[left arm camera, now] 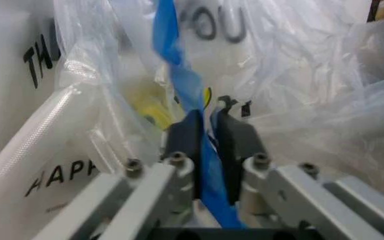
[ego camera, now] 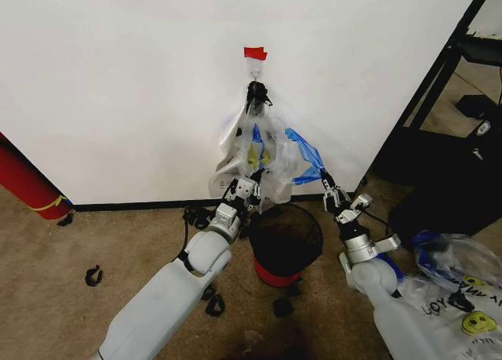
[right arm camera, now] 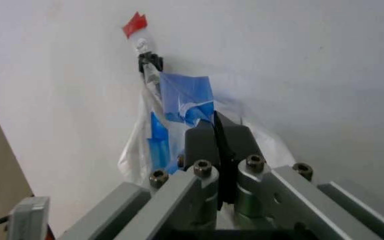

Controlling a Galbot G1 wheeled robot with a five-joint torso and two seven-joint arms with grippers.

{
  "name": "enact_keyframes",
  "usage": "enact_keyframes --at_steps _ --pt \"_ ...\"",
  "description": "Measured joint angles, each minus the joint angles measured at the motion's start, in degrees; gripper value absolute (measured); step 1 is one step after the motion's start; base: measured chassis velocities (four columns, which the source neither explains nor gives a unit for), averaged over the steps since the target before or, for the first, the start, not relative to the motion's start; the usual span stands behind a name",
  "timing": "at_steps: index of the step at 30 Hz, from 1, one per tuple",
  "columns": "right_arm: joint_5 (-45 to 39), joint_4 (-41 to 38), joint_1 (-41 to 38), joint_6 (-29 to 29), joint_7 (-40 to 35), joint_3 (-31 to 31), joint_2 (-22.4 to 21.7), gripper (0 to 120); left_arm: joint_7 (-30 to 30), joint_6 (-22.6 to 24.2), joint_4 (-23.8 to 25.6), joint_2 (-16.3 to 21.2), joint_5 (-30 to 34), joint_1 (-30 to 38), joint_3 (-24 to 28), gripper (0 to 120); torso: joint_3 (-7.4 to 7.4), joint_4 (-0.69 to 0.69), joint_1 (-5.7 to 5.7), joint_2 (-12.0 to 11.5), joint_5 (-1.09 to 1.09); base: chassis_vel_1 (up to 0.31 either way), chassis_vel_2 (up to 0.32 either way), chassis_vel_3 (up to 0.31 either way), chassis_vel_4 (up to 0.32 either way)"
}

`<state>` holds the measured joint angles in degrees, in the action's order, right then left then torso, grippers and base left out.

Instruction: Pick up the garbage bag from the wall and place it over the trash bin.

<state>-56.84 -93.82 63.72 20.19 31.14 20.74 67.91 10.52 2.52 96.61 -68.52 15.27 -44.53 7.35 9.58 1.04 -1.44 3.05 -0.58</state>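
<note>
A: What is between the left gripper's fingers?
B: The garbage bag's (ego camera: pixel 263 152) blue edge is loose there, against the wall (ego camera: pixel 125 85); another edge is pinched by the right gripper (ego camera: pixel 329 189), above the trash bin (ego camera: pixel 286 238).
A: The risk?
B: Thin film could be torn if pulled apart.

Bin (ego camera: pixel 286 246) sits right under hanging bag bunch (ego camera: pixel 259 144), mouth open upward, free from above. L gripper (ego camera: pixel 245 189) & R gripper (ego camera: pixel 335 195) flank the rim close, little side room betw. them. Wall (ego camera: pixel 118 85) blocks behind. Black rack (ego camera: pixel 439 101) crowds R side, red cylinder (ego camera: pixel 27 180) far L. Small black clips (ego camera: pixel 93 276) litter carpet, bag pile (ego camera: pixel 463 297) by R arm
</note>
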Motion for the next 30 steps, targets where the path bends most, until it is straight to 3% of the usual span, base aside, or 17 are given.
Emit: enact_keyframes --at_steps 12,20,24,30 --pt "0.6 -1.0 1.2 -0.1 1.7 0.8 -0.5 0 0.2 1.1 0.1 -0.3 1.6 0.7 0.7 58 0.00 0.00 0.00 0.0 0.00 0.000 0.000 0.000 0.000" --pt "1.1 -1.1 1.9 -0.2 4.1 1.9 -1.0 0 0.3 2.3 0.8 -0.3 6.8 2.1 0.8 87 0.00 0.00 -0.01 0.0 0.00 0.000 0.000 0.000 0.000" --pt "1.2 -1.1 2.4 -0.2 4.6 2.4 -1.2 0 0.4 2.4 0.9 -0.9 8.2 2.6 1.0 82 0.00 0.00 -0.01 0.0 0.00 0.000 0.000 0.000 0.000" --pt "1.2 -0.7 2.7 -0.2 4.6 3.3 -1.4 0 0.4 2.1 0.9 -1.4 9.5 3.2 1.1 58 0.00 -0.01 -0.01 0.0 0.01 0.000 0.000 0.000 0.000"
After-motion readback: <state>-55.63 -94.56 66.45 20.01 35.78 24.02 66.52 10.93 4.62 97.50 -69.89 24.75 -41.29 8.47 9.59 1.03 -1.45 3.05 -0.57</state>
